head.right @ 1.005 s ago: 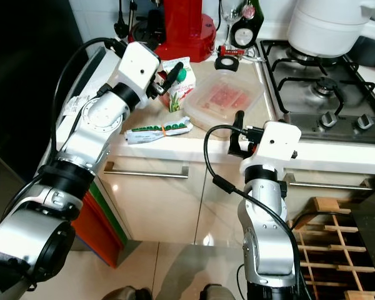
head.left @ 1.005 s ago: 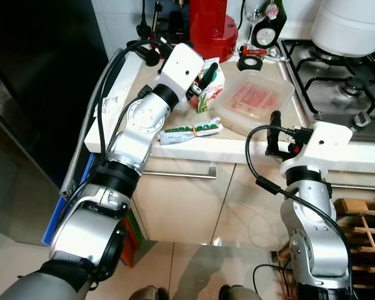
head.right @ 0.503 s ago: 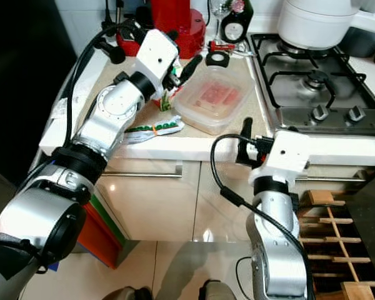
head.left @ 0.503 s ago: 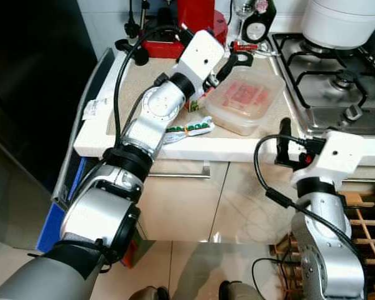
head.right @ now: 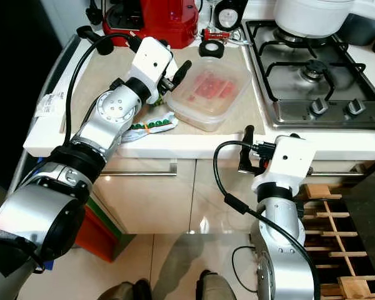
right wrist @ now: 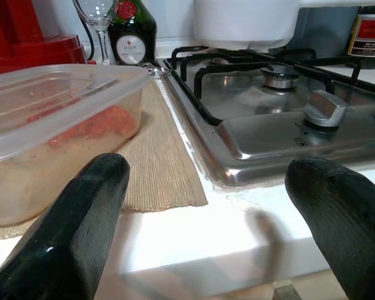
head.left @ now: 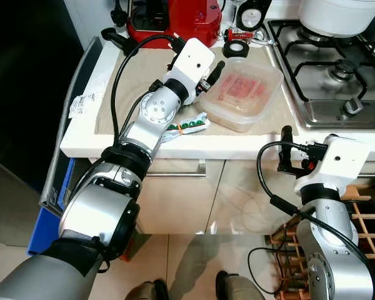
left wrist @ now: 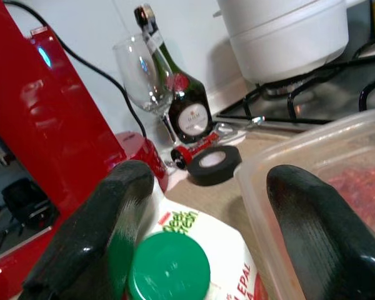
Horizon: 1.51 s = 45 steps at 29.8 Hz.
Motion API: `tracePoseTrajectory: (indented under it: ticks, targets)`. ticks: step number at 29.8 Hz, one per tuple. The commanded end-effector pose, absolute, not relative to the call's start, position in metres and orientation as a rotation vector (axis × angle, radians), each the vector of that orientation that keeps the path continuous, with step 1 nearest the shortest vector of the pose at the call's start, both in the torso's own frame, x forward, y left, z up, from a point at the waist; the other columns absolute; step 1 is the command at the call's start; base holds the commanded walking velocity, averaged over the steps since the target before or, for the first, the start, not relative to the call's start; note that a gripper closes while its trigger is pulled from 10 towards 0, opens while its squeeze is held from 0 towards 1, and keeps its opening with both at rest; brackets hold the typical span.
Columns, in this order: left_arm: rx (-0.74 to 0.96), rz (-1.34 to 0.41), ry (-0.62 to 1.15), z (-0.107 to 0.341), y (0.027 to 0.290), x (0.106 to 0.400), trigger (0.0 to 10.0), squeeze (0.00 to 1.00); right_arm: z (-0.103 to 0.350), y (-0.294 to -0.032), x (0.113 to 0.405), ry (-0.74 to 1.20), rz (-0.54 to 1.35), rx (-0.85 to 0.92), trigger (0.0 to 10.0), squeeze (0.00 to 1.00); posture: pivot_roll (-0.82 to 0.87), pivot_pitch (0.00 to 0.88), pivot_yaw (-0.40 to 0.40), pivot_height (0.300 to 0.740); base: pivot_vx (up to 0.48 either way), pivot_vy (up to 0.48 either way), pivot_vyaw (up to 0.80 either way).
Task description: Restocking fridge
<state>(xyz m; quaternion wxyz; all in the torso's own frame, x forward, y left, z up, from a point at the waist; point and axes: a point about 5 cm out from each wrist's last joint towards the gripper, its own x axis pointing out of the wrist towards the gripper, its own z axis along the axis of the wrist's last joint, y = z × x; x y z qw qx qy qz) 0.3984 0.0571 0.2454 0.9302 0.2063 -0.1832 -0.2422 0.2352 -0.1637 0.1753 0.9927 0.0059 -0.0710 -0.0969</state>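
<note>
Plastic tub (head.left: 244,94) crowds the carton (left wrist: 194,262) (tape roll (left wrist: 214,164) behind).

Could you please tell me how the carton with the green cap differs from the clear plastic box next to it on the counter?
The carton is printed white card closed by a green screw cap; the plastic box is see-through, with red food visible under its lid. The carton sits between the open fingers of the left gripper; the plastic box has no fingers around it. The box is low and wide; the carton looks narrower. Both are closed and stand on the counter.
</note>
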Motion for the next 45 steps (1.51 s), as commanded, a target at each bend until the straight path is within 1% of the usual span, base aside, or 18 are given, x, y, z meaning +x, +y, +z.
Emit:
tracePoseTrajectory:
  ticks: [1, 8, 14, 15, 16, 17, 22, 33, 38, 41, 45]
  targets:
    - [0.414, -0.479, -0.378, 0.252, 0.058, 0.401, 10.0, 0.00, 0.175, -0.164, 0.232, -0.129, -0.195, 0.004, 10.0, 0.00, -0.30, 0.178, 0.040, 0.740, 0.000, 0.000, 0.00]
    - [0.325, -0.477, -0.263, 0.242, 0.061, 0.405, 10.0, 0.00, 0.175, -0.164, 0.232, -0.119, -0.189, 0.006, 10.0, 0.00, -0.31, 0.180, 0.035, 0.740, 0.000, 0.000, 0.00]
    - [0.339, -0.454, -0.190, 0.235, 0.064, 0.409, 10.0, 0.00, 0.175, -0.165, 0.233, -0.111, -0.187, 0.007, 10.0, 0.00, -0.31, 0.178, 0.034, 0.740, 0.000, 0.000, 0.00]
    - [0.373, -0.461, -0.160, 0.230, 0.064, 0.409, 9.7, 0.00, 0.175, -0.165, 0.233, -0.109, -0.186, 0.008, 10.0, 0.00, -0.31, 0.177, 0.034, 0.740, 0.000, 0.000, 0.00]
    - [0.373, -0.461, -0.160, 0.230, 0.064, 0.409, 9.7, 0.00, 0.175, -0.165, 0.233, -0.109, -0.186, 0.008, 10.0, 0.00, -0.31, 0.177, 0.034, 0.740, 0.000, 0.000, 0.00]
    - [0.401, -0.473, -0.151, 0.228, 0.064, 0.409, 0.0, 0.00, 0.175, -0.165, 0.233, -0.109, -0.185, 0.007, 10.0, 0.00, -0.31, 0.177, 0.034, 0.740, 0.000, 0.000, 0.00]
    - [0.491, -0.504, -0.148, 0.222, 0.060, 0.406, 0.0, 0.00, 0.175, -0.164, 0.234, -0.105, -0.183, 0.008, 10.0, 0.00, -0.31, 0.177, 0.035, 0.740, 0.000, 0.000, 0.00]
    - [0.496, -0.536, -0.154, 0.217, 0.059, 0.404, 0.0, 0.00, 0.173, -0.163, 0.234, -0.097, -0.178, 0.008, 10.0, 0.00, -0.30, 0.178, 0.034, 0.740, 0.000, 0.000, 0.00]
    - [0.513, -0.607, -0.226, 0.221, 0.051, 0.398, 0.0, 0.00, 0.172, -0.163, 0.236, -0.092, -0.178, 0.008, 10.0, 0.00, -0.30, 0.173, 0.036, 0.740, 0.000, 0.000, 0.00]
    - [0.486, -0.630, -0.267, 0.230, 0.049, 0.397, 0.0, 0.00, 0.171, -0.163, 0.238, -0.093, -0.176, 0.008, 10.0, 0.00, -0.29, 0.167, 0.037, 0.740, 0.000, 0.000, 0.00]
    - [0.444, -0.616, -0.363, 0.260, 0.051, 0.399, 0.0, 0.00, 0.172, -0.162, 0.242, -0.102, -0.174, 0.008, 10.0, 0.00, -0.28, 0.152, 0.041, 0.740, 0.000, 0.000, 0.00]
